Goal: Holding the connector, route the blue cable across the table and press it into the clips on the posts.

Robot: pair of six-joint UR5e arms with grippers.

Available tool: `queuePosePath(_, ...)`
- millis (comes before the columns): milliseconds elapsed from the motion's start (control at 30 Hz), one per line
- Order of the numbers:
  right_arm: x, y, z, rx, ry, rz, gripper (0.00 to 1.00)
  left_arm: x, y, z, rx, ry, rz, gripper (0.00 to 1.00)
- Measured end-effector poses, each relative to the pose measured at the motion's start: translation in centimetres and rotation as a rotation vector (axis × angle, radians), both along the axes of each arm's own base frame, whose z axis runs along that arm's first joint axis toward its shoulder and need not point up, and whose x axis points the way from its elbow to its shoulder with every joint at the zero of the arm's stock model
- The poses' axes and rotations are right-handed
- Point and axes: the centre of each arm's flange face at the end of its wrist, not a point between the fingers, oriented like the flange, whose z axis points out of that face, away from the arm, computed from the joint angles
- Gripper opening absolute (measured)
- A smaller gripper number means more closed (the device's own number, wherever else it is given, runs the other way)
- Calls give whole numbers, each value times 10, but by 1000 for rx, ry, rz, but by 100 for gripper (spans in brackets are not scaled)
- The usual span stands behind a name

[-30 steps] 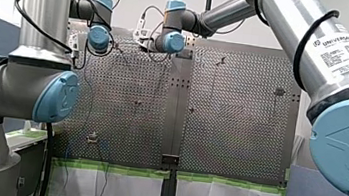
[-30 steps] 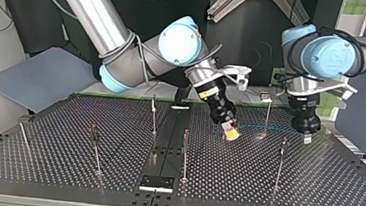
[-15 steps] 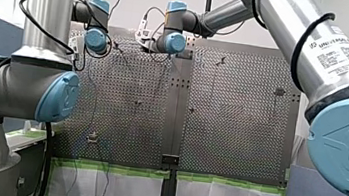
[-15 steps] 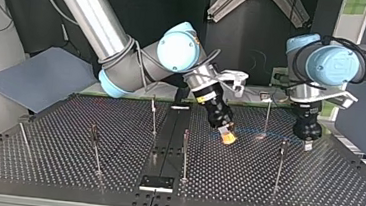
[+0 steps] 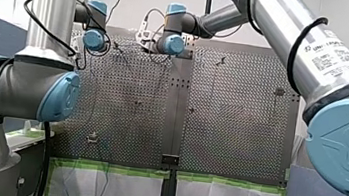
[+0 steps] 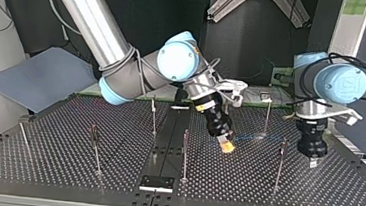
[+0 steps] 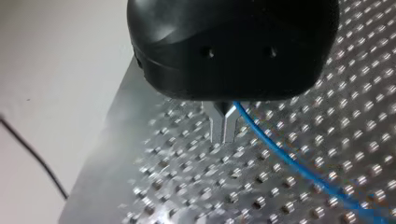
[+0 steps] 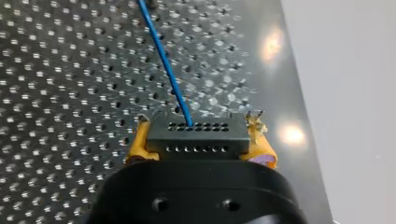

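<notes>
Perforated metal table [image 6: 40, 161] carried thin upright posts [image 6: 185, 153] spread across it. Dark centre strip [image 6: 168, 132] split it; small black plate [image 6: 156, 183] sat at top view's near edge.

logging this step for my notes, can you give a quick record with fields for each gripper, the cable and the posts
right gripper: yellow pads shut on connector
left gripper: metal fingers shut on blue cable
blue cable: leaves the connector's face, runs over the table to the left gripper
posts: upright on the table
cable in clips: cannot tell
</notes>
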Motion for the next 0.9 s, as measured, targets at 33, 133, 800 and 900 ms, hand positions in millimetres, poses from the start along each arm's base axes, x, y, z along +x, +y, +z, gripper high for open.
queuePosePath(33,0,-2,2,-1,-3,-2,0,2,2,1,0,-2,1,0)
queuePosePath(133,-1,-7,6,-4,-8,-9,0,12,8,0,0,0,-5,0)
queuePosePath(800,-6,-21,-1,9,-1,-48,0,31,21,-22,-7,39,-45,0)
queuePosePath(900,-7,-22,-1,11,-2,-65,0,31,20,-22,-24,40,-47,22)
